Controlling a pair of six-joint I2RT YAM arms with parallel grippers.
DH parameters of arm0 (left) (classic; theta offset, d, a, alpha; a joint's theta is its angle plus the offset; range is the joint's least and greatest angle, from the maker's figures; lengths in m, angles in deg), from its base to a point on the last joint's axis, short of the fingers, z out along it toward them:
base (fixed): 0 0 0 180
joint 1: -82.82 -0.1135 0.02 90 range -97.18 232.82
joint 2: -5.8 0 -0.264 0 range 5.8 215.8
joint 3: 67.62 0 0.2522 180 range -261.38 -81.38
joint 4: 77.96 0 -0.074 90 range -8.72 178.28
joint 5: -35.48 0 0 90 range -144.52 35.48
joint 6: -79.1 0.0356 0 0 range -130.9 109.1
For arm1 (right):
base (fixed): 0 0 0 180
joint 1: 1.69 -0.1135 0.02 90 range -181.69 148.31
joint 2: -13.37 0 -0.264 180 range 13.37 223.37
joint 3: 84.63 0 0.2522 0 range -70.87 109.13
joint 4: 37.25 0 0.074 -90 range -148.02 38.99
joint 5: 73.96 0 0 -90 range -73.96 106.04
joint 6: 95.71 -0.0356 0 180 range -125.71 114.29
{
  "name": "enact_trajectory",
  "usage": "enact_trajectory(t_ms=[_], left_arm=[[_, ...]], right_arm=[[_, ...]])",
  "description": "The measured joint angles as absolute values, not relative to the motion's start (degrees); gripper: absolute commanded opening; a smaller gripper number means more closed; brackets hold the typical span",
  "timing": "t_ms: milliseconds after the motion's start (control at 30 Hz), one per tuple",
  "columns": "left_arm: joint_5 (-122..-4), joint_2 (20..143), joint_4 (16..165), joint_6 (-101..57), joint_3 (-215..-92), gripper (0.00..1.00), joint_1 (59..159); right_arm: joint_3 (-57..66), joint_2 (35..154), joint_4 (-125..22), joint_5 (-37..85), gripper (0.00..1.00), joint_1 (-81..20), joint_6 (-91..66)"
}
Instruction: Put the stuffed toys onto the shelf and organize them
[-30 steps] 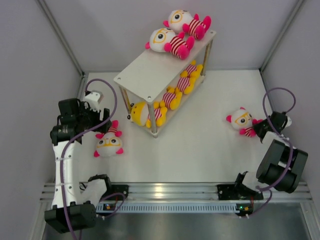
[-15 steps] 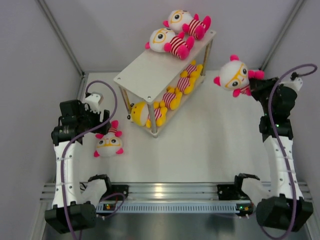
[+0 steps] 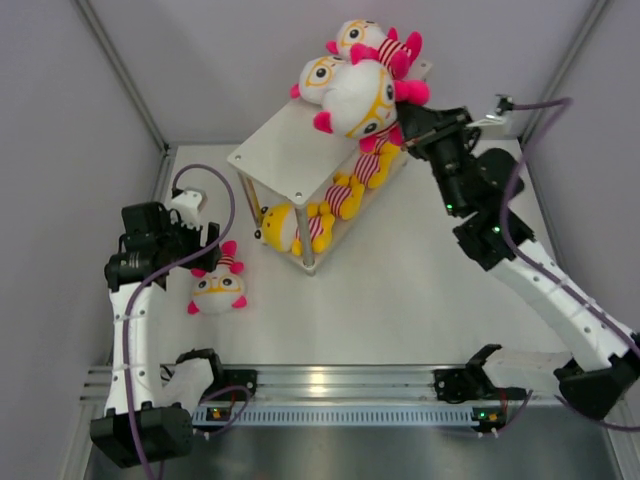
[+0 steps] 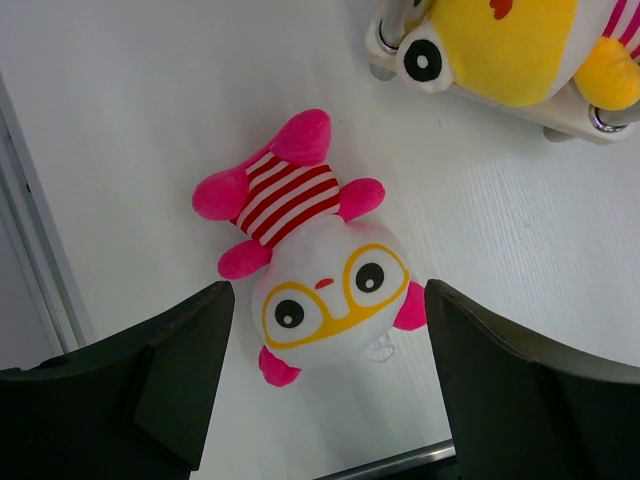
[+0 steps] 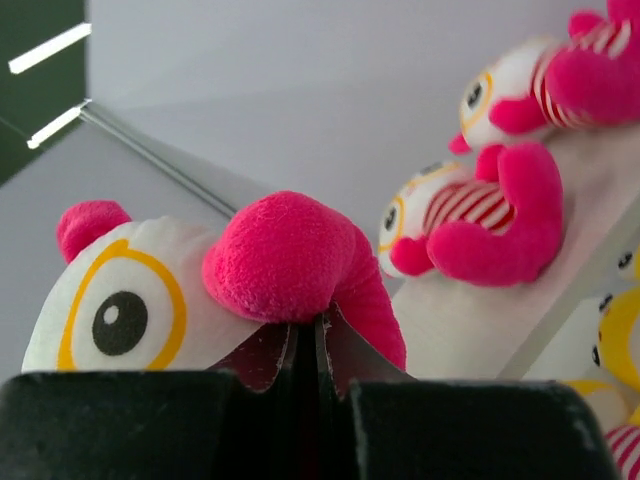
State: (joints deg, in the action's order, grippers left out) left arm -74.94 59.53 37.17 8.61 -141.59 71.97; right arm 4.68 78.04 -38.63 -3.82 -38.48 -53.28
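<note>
My right gripper (image 3: pixel 408 112) is shut on a white-headed toy with glasses (image 3: pixel 360 98) and holds it in the air over the right end of the shelf (image 3: pixel 285 150); in the right wrist view its pink limb (image 5: pixel 290 258) is pinched above my gripper (image 5: pixel 306 335). Two white-headed toys (image 3: pixel 325 78) (image 3: pixel 362 38) lie on the top board. Yellow toys (image 3: pixel 290 228) (image 3: pixel 345 195) lie on the lower board. My left gripper (image 4: pixel 325 385) is open above another white-headed toy (image 4: pixel 315 270) lying face up on the table (image 3: pixel 218 288).
Grey walls with metal frame bars stand close around the white table (image 3: pixel 420 290). A metal rail (image 3: pixel 340 380) runs along the near edge between the arm bases.
My right arm has lifted the toy from the right side of the table and carried it up and left to the shelf top. The left arm has barely moved.
</note>
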Motion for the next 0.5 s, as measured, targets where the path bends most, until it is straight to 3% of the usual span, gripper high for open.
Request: enact_trajectory(t_ms=[200, 500], left_arm=[[-74.4, 58.5, 37.2, 8.8, -140.1, 0.83, 71.9], [-74.4, 58.4, 37.2, 9.0, -139.8, 0.83, 71.9]], right_arm=[[5.1, 91.5, -38.8, -13.4, 0.0, -47.2, -55.1], [7.8, 94.7, -37.6, -20.8, 0.0, -50.0, -59.0]])
